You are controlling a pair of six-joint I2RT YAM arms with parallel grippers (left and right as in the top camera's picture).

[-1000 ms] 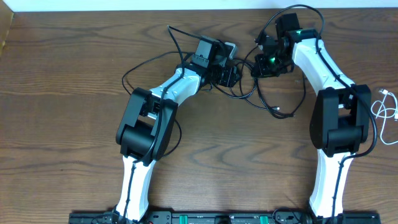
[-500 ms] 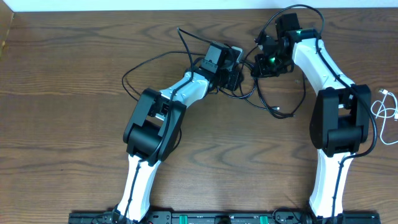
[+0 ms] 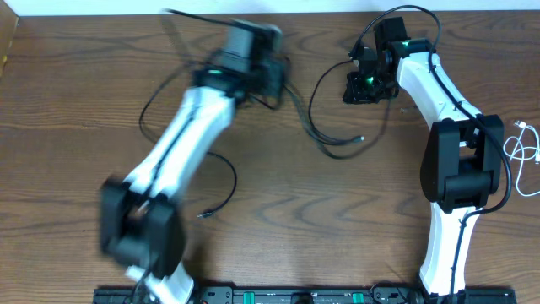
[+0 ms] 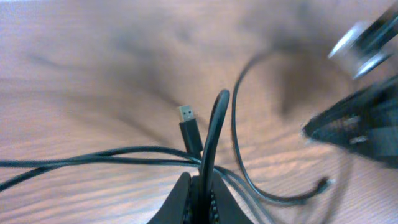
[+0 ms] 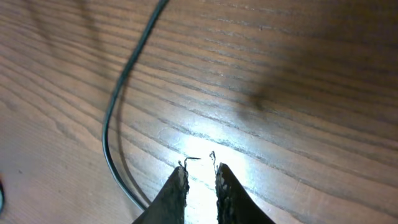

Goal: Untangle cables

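Observation:
Several thin black cables (image 3: 325, 139) run across the table between my two arms. My left gripper (image 3: 260, 72), blurred by motion, is at the back left of centre. In the left wrist view the left gripper (image 4: 204, 186) is shut on one black cable (image 4: 214, 124), which arches up out of its jaws. A USB plug (image 4: 186, 116) lies just beyond it. My right gripper (image 3: 360, 88) hovers at the back right. In the right wrist view its jaws (image 5: 200, 171) stand slightly apart over bare lit wood, with a black cable (image 5: 115, 106) lying outside them to the left.
Another black cable (image 3: 226, 181) curls near the left arm and ends in a plug (image 3: 202, 214). A white cable (image 3: 523, 152) lies coiled at the right edge of the table. The right arm's body (image 4: 367, 124) shows at the right of the left wrist view.
My left gripper has shut on a black cable and swung quickly left and back, dragging the bundle away from the right gripper. The right jaws have parted slightly; that arm stayed put.

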